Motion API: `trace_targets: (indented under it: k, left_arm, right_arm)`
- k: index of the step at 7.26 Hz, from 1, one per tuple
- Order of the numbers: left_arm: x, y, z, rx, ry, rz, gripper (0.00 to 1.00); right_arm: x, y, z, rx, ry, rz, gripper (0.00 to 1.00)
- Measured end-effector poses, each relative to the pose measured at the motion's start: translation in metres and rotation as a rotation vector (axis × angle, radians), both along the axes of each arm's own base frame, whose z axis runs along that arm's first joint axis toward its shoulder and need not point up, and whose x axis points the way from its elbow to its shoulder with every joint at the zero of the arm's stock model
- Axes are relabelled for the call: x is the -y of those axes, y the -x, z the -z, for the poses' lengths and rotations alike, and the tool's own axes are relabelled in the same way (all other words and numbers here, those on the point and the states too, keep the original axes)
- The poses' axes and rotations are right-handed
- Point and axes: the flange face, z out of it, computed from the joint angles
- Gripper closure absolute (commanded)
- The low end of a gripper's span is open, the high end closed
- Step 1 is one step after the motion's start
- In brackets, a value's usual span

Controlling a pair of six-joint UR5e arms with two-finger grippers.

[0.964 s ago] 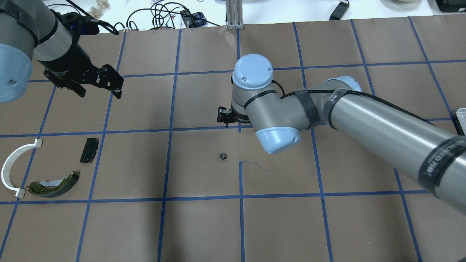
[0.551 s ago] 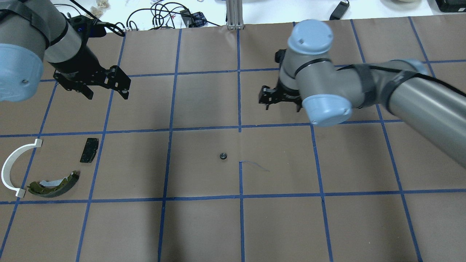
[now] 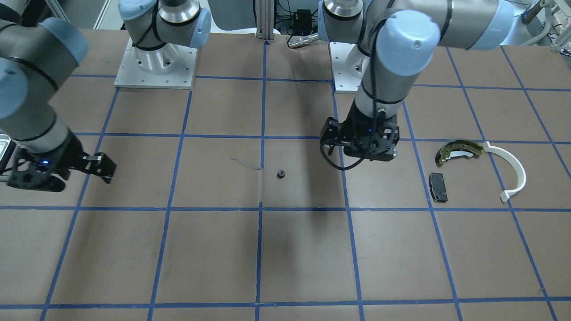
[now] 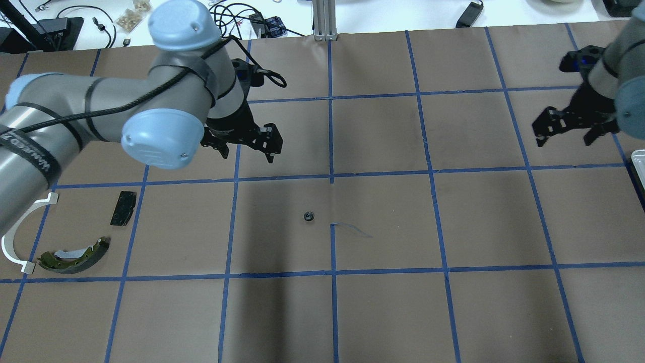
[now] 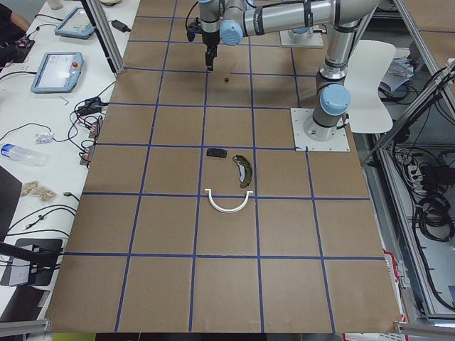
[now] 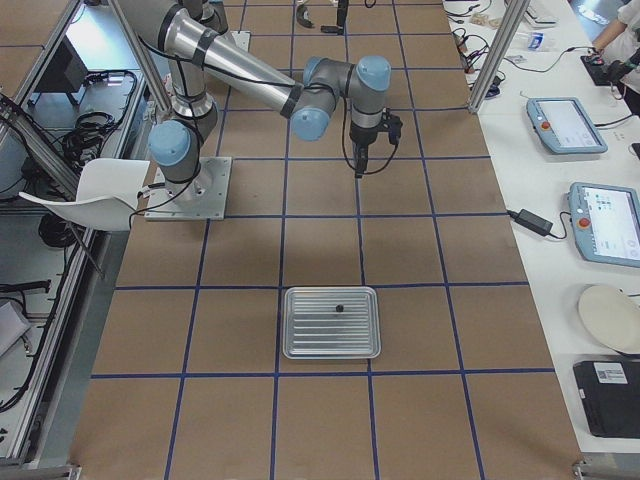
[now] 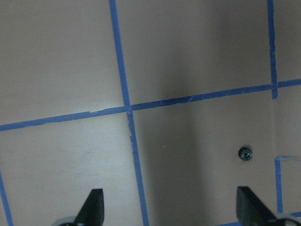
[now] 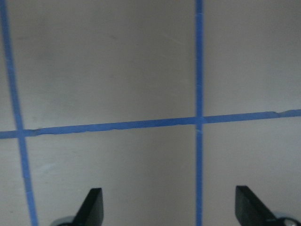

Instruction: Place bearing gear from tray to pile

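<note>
A small dark bearing gear [image 4: 309,217] lies on the brown paper near the table's middle; it also shows in the front view [image 3: 280,174] and the left wrist view [image 7: 245,153]. My left gripper [image 4: 247,155] is open and empty, hovering behind and to the left of the gear. My right gripper [image 4: 563,140] is open and empty at the far right, near the tray's edge [image 4: 639,161]. The pile lies at the left: olive brake shoe [image 4: 75,256], white arc [image 4: 14,242], black pad [image 4: 123,207]. The tray [image 6: 300,335] holds one small dark part [image 6: 339,308].
Blue tape lines grid the brown paper. Cables and small items lie on the white bench beyond the far edge [image 4: 227,20]. My left arm's elbow [image 4: 161,136] overhangs the area behind the pile. The two arm bases [image 3: 156,62] stand at the robot's side.
My right arm has swung away from the middle to the far right. My left arm has moved right, toward the middle. The gear has not moved.
</note>
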Motion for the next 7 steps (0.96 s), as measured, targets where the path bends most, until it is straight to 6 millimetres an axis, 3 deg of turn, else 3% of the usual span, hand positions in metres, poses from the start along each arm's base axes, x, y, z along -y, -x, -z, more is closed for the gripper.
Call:
trace_targets:
  k: [2,4,5,6,7]
  left_arm:
    - [-0.008,0.038,0.047,0.000,-0.032,0.055,0.00]
    - [-0.014,0.059,0.089,-0.033,-0.063,0.082,0.03]
    - [-0.020,0.061,0.112,-0.045,-0.068,0.085,0.16]
    - [-0.029,0.060,0.134,-0.053,-0.065,0.087,0.28]
    - [-0.035,0.060,0.146,-0.068,-0.058,0.086,0.28]
  right_arm:
    - [-0.020,0.095,0.023,0.008,-0.017,-0.020,0.00]
    - [-0.030,0.189,0.087,-0.006,0.002,-0.098,0.00]
    - [-0.035,0.223,0.116,-0.012,0.008,-0.134,0.00]
    - [-0.036,0.247,0.131,-0.017,0.013,-0.165,0.04]
    - [-0.034,0.260,0.134,-0.026,0.018,-0.192,0.12]
